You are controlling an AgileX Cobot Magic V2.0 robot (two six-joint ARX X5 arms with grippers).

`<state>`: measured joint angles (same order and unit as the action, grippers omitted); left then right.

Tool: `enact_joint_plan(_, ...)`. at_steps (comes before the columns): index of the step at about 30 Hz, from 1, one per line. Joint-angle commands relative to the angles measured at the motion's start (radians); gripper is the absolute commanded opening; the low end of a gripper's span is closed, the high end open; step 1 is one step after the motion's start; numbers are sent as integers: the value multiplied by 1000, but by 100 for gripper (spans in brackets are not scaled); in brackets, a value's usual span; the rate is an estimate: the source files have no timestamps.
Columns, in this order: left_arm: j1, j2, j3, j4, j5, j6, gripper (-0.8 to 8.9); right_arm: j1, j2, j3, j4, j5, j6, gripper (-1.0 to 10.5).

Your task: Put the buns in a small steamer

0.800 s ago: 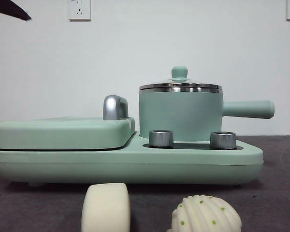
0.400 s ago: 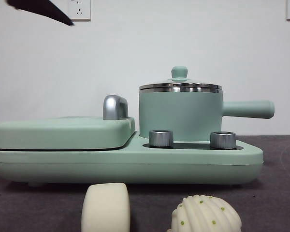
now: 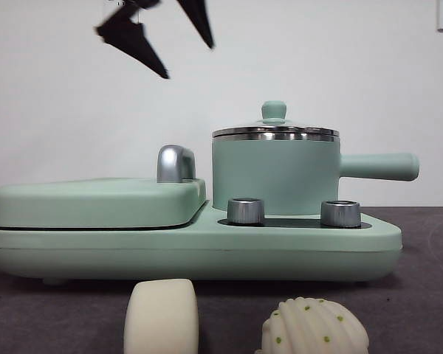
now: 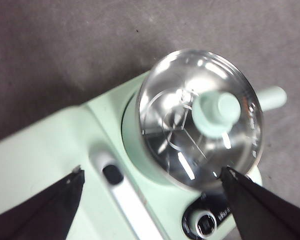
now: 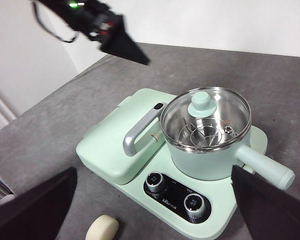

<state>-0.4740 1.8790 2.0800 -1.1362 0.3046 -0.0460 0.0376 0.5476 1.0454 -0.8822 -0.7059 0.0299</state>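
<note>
Nearest the front camera, the two buns lie untouched on the dark table: the smooth bun [image 3: 162, 316] beside the pleated, green-specked bun [image 3: 315, 327], both just in front of the mint-green cooker base [image 3: 192, 247]. Behind them the small steamer [image 3: 275, 175] sits on the base's right half, its glass lid [image 4: 200, 120] closed and its long handle [image 3: 376, 167] pointing away from the flat griddle [image 3: 96, 203] and chrome handle [image 3: 175, 163].

Above the griddle, the left gripper [image 3: 173, 40] hangs with jaws spread wide and empty; its wrist camera looks down at a slant on the lid's green knob [image 4: 217, 111], which sits off toward one jaw rather than centred between them. The right gripper [image 5: 155, 210] waits high and back, jaws wide apart and empty.

The step in hand appears to be uncovering the pot. The next move likely calls for centring over the knob, descending and closing on it. The air above the lid is clear; the chrome handle stands close alongside, though exact clearance is hard to judge.
</note>
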Motion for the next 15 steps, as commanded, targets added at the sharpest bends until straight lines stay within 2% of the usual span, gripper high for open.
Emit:
enact_joint_plan(1,-42,107,168,-47,-31,16,447,2,6,17,6,-1,-5,491)
enact_joint_plan(6,-116,229,314,-75,-51,9,447,2,6,17,6,-1,-5,491)
enact_joint_plan(15,-218,316,322,-47,-100,42,439,2,6,17,6,-1,-5,491)
